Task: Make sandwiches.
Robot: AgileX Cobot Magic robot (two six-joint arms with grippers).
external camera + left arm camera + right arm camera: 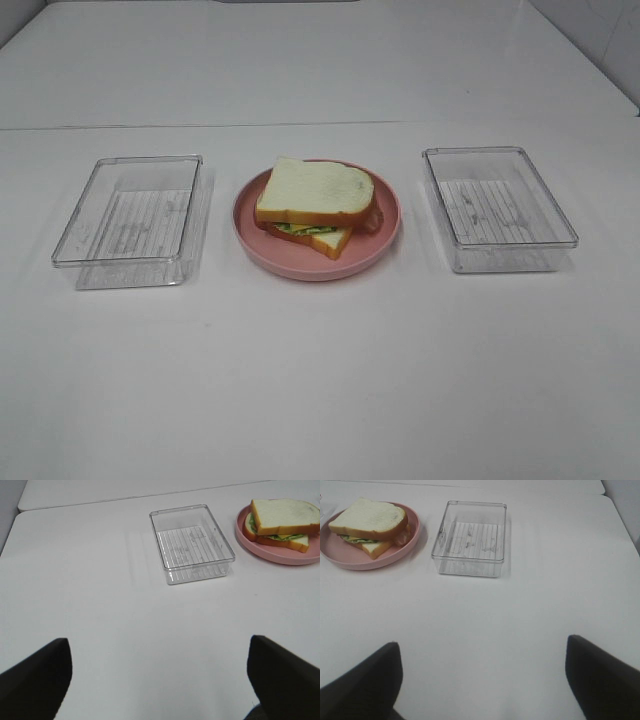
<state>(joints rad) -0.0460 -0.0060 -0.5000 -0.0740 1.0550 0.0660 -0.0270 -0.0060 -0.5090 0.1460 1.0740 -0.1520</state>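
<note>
One sandwich (315,202) rests on a pink round plate (385,235) at the middle of the table. Its white bread slices have orange-brown crust, and green lettuce and yellow cheese peek out between them. It also shows as the sandwich (281,524) in the left wrist view and the sandwich (369,525) in the right wrist view. Neither arm appears in the high view. My left gripper (159,680) hangs open over bare table, far from the plate. My right gripper (482,680) is open too, with nothing between its black fingers (600,675).
A clear plastic box (130,218) stands empty left of the plate, also seen as the clear box (191,542). A second clear box (497,207) stands empty to the right, also seen as the box (470,537). A table seam (320,125) runs behind them.
</note>
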